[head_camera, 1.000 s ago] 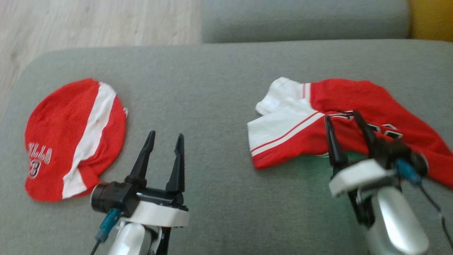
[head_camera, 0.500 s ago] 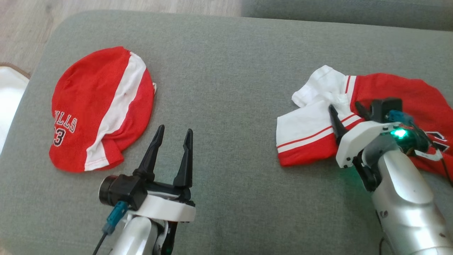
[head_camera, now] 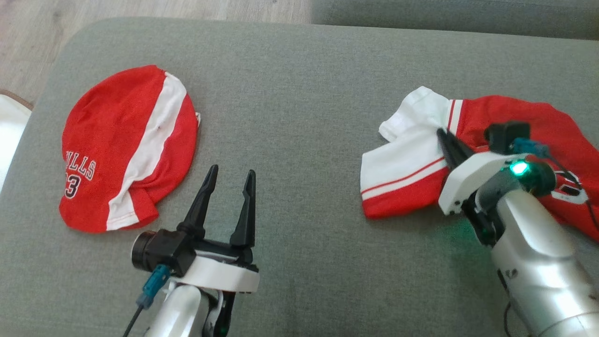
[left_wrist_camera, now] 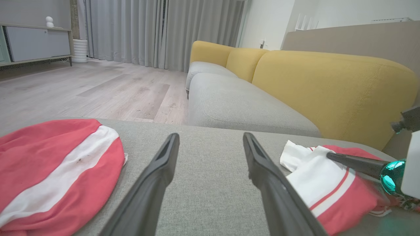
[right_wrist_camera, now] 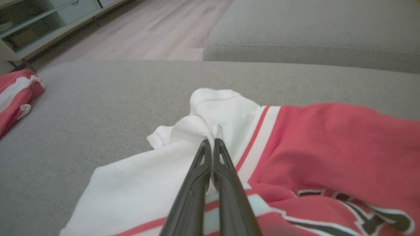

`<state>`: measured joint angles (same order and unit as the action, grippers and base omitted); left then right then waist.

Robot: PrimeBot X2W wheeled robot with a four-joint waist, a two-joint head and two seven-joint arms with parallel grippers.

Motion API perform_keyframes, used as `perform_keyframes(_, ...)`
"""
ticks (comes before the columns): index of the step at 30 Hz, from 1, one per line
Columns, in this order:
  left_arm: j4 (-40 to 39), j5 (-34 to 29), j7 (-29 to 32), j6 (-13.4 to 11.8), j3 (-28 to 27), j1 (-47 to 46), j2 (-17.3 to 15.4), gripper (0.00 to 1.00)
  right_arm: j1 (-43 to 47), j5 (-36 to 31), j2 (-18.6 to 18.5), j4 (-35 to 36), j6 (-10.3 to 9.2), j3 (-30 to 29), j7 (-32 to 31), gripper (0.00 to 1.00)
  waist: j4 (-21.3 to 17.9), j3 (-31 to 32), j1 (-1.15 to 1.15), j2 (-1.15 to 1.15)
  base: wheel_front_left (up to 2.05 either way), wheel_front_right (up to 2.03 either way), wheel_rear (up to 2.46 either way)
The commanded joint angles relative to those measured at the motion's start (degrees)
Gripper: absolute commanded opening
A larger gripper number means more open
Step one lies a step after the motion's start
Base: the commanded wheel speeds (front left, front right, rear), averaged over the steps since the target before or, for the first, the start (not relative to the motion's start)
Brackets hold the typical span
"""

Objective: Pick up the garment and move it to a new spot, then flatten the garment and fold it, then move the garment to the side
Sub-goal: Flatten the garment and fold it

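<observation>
The garment [head_camera: 402, 159], a crumpled red and white jersey with black lettering, lies on the right of the grey cushion [head_camera: 299, 93]. My right gripper [head_camera: 442, 133] is shut on a raised fold of its white part. In the right wrist view the two fingers meet at the gripper tips [right_wrist_camera: 210, 141], with white cloth of the garment [right_wrist_camera: 328, 137] pinched there. My left gripper [head_camera: 232, 171] stands open over bare cushion near the front, holding nothing. From the left wrist, the open left gripper [left_wrist_camera: 210, 137] has the garment [left_wrist_camera: 315, 177] to its right.
A second red garment [head_camera: 126, 145] with a white stripe lies folded in a rounded shape at the left, also visible as a red heap [left_wrist_camera: 49, 170]. Wooden floor [head_camera: 28, 37] lies beyond the cushion's far left edge. A yellow sofa back [left_wrist_camera: 328, 85] rises behind.
The head camera has tilted down and shifted. My right gripper went forward onto the garment's white part and closed on a fold. The left gripper has stayed open in place.
</observation>
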<state>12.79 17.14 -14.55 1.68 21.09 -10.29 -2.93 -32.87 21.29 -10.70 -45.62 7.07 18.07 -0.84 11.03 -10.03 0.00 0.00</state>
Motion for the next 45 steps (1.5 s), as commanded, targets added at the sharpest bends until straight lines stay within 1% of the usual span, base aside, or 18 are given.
perform_keyframes(1, -1.6, 0.1, -0.4, -0.3, -1.8, -2.2, 0.0, 1.00, -3.3, 1.0, -0.3, 2.3, 0.42, 1.2, 1.9, 0.00, -0.1, 0.2, 0.00, 0.00, 0.00, 0.00, 0.00)
perform_keyframes(5, -1.8, -0.2, -0.4, -0.3, -2.7, -2.1, 0.0, 1.00, -4.8, 2.0, -0.5, 4.2, 0.42, 2.1, 7.3, 0.00, -0.3, 0.6, 0.00, 0.00, 0.00, 0.00, 0.00)
perform_keyframes(8, -2.0, -0.4, -0.4, -0.4, -3.5, -1.9, 0.0, 1.00, -5.7, 1.1, -0.2, 6.0, 0.42, 3.5, 11.2, 0.00, -0.6, 1.4, 0.00, 0.00, 0.00, 0.00, 0.00)
perform_keyframes(12, -2.3, -0.5, -0.4, -0.5, -4.4, -1.3, 0.0, 1.00, -4.5, 0.0, 1.0, 10.2, 0.42, 7.8, 13.7, 0.00, -0.9, 2.8, 0.00, 0.00, 0.00, 0.00, 0.00)
perform_keyframes(15, -2.2, -0.6, -0.4, -0.4, -4.7, -0.7, 0.0, 1.00, -1.4, 0.4, 1.9, 14.0, 0.42, 12.7, 14.4, 0.00, -1.2, 4.1, 0.00, 0.00, 0.00, 0.00, 0.00)
perform_keyframes(19, -2.0, -0.8, -0.4, -0.4, -5.0, 0.4, 0.0, 1.00, 3.8, 1.9, 2.4, 18.4, 0.42, 19.9, 14.4, 0.00, -1.5, 6.0, 0.00, 0.00, 0.00, 0.00, 0.00)
perform_keyframes(20, -2.0, -0.8, -0.4, -0.4, -5.0, 0.4, 0.0, 1.00, 3.8, 1.9, 2.4, 18.4, 0.42, 19.9, 14.4, 0.00, -1.5, 6.0, 0.00, 0.00, 0.00, 0.00, 0.00)
perform_keyframes(22, -1.9, -0.9, -0.4, -0.4, -5.2, 1.1, 0.0, 1.00, 6.5, 3.3, 2.6, 19.9, 0.42, 23.3, 13.6, 0.00, -1.7, 7.2, 0.00, 0.00, 0.00, 0.00, 0.00)
perform_keyframes(25, -1.8, -1.1, -0.4, -0.3, -5.7, 2.4, 0.0, 1.00, 9.8, 5.4, 2.5, 22.3, 0.42, 29.4, 11.7, 0.00, -2.2, 9.0, 0.00, 0.00, 0.00, 0.00, 0.00)
perform_keyframes(28, -1.6, -1.5, -0.4, -0.2, -6.5, 3.7, 0.0, 1.00, 12.4, 9.0, 2.2, 24.3, 0.42, 34.9, 9.2, 0.00, -3.0, 10.8, 0.00, 0.00, 0.00, 0.00, 0.00)
perform_keyframes(31, -1.7, -2.0, -0.4, 0.0, -7.1, 4.7, 0.0, 1.00, 13.9, 11.8, 1.4, 24.5, 0.42, 38.2, 6.0, 0.00, -4.1, 11.7, 0.00, 0.00, 0.00, 0.00, 0.00)
perform_keyframes(32, -1.8, -2.1, -0.4, 0.0, -7.2, 4.9, 0.0, 1.00, 13.8, 11.6, 1.0, 24.1, 0.42, 38.7, 5.3, 0.19, -4.4, 11.9, 0.00, 0.00, 0.00, 0.00, 0.00)
perform_keyframes(33, -1.9, -2.2, -0.4, 0.1, -7.3, 5.1, 0.0, 1.00, 13.9, 11.3, 0.9, 23.5, 0.42, 38.4, 5.2, 1.00, -4.8, 12.0, 0.00, 0.00, 0.00, 0.00, 0.00)
perform_keyframes(36, -2.2, -2.3, -0.4, 0.1, -7.5, 5.3, 0.0, 1.00, 13.9, 10.2, 1.1, 21.7, 0.42, 35.8, 5.7, 1.00, -6.0, 12.2, 0.00, 0.00, 0.00, 0.00, 0.00)
perform_keyframes(39, -2.5, -2.4, -0.4, 0.1, -7.7, 5.6, 0.0, 1.00, 14.1, 8.2, 1.7, 20.1, 0.42, 30.7, 7.5, 1.00, -7.4, 12.2, 0.00, 0.00, 0.00, 0.00, 0.00)
perform_keyframes(42, -2.8, -2.5, -0.4, 0.1, -7.9, 5.7, 0.0, 1.00, 14.8, 5.8, 2.1, 19.4, 0.42, 23.7, 9.9, 1.00, -8.8, 12.2, 0.00, 0.00, 0.00, 0.00, 0.00)
perform_keyframes(45, -3.2, -2.5, -0.4, 0.1, -8.0, 5.7, 0.0, 1.00, 15.7, 1.9, 2.2, 19.6, 0.42, 15.3, 12.1, 1.00, -10.2, 12.0, 0.00, 0.00, 0.00, 0.00, 0.00)
